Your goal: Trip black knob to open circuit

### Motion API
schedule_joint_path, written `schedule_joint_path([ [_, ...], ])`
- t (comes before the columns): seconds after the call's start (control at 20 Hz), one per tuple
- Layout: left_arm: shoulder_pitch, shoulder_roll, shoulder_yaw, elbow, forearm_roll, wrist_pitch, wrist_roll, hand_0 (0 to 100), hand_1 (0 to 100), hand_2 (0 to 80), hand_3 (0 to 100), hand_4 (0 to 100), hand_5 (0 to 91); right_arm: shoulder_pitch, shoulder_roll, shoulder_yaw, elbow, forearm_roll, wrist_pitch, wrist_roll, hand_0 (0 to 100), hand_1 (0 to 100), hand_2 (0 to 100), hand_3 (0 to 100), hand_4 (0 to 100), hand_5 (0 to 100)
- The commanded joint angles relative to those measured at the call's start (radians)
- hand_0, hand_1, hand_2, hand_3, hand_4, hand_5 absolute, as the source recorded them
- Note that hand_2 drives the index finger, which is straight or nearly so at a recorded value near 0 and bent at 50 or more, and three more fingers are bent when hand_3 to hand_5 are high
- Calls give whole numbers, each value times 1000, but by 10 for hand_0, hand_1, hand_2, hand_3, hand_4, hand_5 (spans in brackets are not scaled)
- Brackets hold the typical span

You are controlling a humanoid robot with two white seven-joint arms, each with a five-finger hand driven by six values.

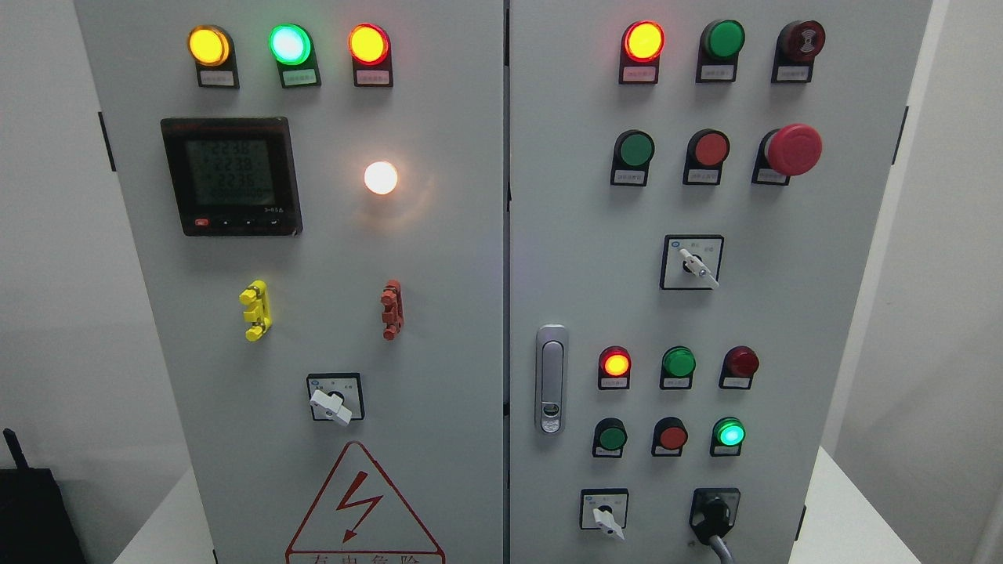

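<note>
Knob first: the black knob (714, 511) sits at the lower right of the frame, bottom row of the right-hand door (846, 313), with a grey stem or cable hanging off it down past the bottom edge. Just to its left is a white-handled selector switch (605, 517), close enough that I'd say clipping it is the main risk. Above them runs a row of small buttons, a lit green one (729, 433) almost straight over the knob, then a red (671, 436) and a darker green (610, 437) further left. The door latch (551, 379) is off toward the center seam.

Neither robot hand is in the frame, so I can't tell if they're open, closed or holding anything. Nothing has reached the panel yet; I reckon the job hasn't started.

How I'd play it: bring the right arm in from the lower right, since that keeps it clear of the white switch. Come in low, fingers loosely spread, pinch the knob body and not the grey bit, then turn. I can't read which way it trips from here, labels are too small, so go gently and watch the lamps for a change.
</note>
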Motion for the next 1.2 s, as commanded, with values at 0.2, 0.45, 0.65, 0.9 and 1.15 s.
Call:
schedule_joint_path([
  [0.2,0,0,0,0,-23,1,-1,120,389,0,0,0,0,0,-2,-5,2,-2,1,0,0,0,0,1000,1000,1000],
  [0.45,0,0,0,0,-23,-1,-1,120,389,0,0,0,0,0,-2,-7,2,-2,1,-1,0,0,0,1000,1000,1000],
  [0.65,0,0,0,0,-23,1,-1,120,389,0,0,0,0,1,-5,-10,2,-4,1,-1,0,0,0,1000,1000,1000],
  [0.9,0,0,0,0,-23,-1,-1,120,389,0,0,0,0,3,-8,-16,2,-4,1,-1,0,0,0,1000,1000,1000],
  [1.15,0,0,0,0,-23,-1,-1,120,389,0,0,0,0,3,-10,-16,2,-4,1,-1,0,0,0,1000,1000,1000],
])
